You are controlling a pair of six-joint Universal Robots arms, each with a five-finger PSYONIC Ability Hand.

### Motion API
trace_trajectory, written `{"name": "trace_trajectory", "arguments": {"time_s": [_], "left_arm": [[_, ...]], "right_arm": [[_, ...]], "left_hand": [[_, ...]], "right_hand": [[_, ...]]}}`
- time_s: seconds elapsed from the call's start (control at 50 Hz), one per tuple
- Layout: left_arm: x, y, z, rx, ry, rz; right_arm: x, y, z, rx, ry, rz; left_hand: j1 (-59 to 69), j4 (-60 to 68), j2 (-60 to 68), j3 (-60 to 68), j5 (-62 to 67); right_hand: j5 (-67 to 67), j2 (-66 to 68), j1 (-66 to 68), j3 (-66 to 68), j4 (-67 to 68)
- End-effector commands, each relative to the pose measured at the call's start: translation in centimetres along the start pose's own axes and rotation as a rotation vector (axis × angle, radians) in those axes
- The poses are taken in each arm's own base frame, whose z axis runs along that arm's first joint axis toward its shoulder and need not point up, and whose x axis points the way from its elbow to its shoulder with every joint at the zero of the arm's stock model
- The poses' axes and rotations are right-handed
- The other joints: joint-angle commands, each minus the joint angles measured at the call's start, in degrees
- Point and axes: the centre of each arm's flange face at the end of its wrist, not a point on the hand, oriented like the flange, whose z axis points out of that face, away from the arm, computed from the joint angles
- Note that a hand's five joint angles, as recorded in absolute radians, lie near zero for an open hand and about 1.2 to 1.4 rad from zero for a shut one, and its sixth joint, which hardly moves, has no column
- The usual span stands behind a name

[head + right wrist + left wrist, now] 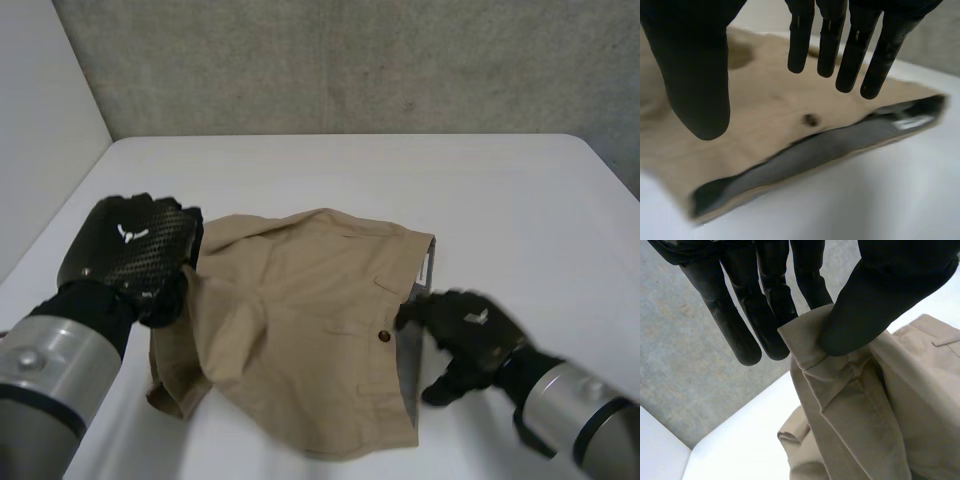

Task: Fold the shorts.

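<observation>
— On the counter [420, 170] lay the shorts [300, 330]. They looked soft and floppy. Where to hold?

— Left hand [135, 250] pinched a leg edge, thumb against fingers [767, 315]. Right hand [470, 325] hung open by the waistband [408, 380].

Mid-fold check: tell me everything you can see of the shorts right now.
The shorts are tan woven cloth, lying mostly flat but rumpled on the white table. The waistband is on the robot's right side and gapes to show a grey lining, with a dark button beside it. At the opposite side, the left hand pinches a hemmed edge between thumb and fingers and holds it raised, with the cloth creasing below. The right hand is open at the waistband; whether it touches cannot be told.
</observation>
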Motion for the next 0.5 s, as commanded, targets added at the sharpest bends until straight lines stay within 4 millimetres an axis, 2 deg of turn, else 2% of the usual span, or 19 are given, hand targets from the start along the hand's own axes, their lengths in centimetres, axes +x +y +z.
{"name": "trace_trajectory", "arguments": {"time_s": [0.02,0.24,0.38,0.5], "left_arm": [[-0.1,-0.6,0.4,0.018,-0.006,-0.007],[-0.4,-1.0,0.9,0.031,-0.019,-0.019],[-0.8,-1.2,1.2,0.036,-0.033,-0.021],[-0.8,-1.2,1.2,0.036,-0.033,-0.021]], "right_arm": [[-2.9,2.2,0.3,-0.026,-0.089,-0.077],[-3.6,4.7,1.6,-0.078,-0.048,-0.161],[-3.6,4.7,1.6,-0.070,-0.046,-0.174],[-3.5,4.7,1.8,-0.048,-0.041,-0.184]], "left_hand": [[15.6,11.0,11.3,11.9,13.3],[15.6,11.0,11.3,11.9,13.3],[15.6,11.0,11.3,11.9,13.3],[15.6,11.0,11.3,11.9,13.3]], "right_hand": [[5.3,4.9,8.3,5.2,5.3],[10.8,10.4,13.8,10.8,10.9],[17.2,16.8,20.2,17.1,17.3],[32.4,31.9,35.3,32.3,32.4]]}}
